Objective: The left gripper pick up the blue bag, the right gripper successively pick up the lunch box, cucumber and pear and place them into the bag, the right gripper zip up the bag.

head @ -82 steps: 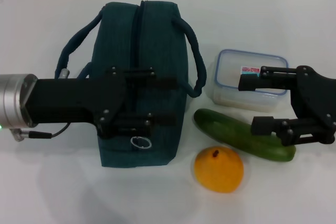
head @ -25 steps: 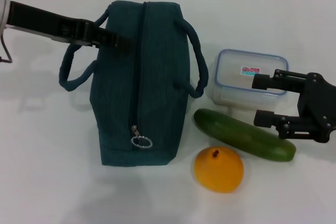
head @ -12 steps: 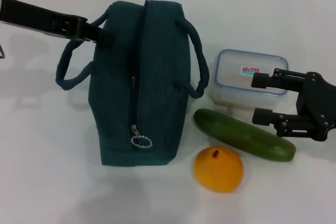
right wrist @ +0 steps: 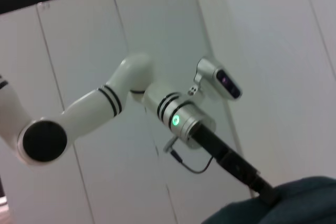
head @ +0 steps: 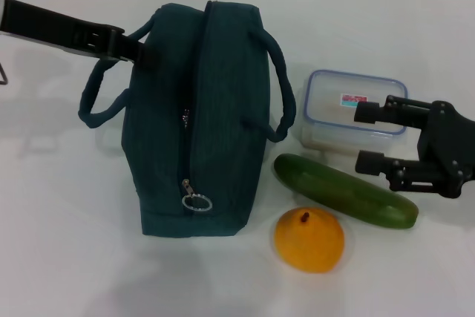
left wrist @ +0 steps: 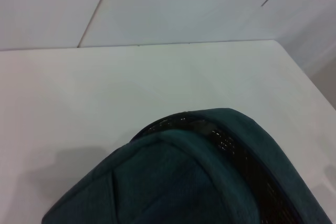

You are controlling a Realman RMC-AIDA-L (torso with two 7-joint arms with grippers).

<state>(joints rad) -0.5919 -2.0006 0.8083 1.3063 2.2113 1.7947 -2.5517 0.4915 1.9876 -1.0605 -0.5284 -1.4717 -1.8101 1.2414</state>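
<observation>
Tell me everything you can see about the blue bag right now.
The blue bag is a dark teal, fabric-looking, boxy tote standing on the white table, left of the lunch box, cucumber and orange fruit. A zipper runs along its top and down the near end to a metal ring pull; it looks unzipped. Two padded handles loop out sideways. The left claw meets the bag's left side.

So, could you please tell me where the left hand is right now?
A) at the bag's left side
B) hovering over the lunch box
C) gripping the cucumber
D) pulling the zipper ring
A: in the head view the left hand sits at the left side of the blue bag, far from the cucumber, lunch box and zipper ring.
</observation>
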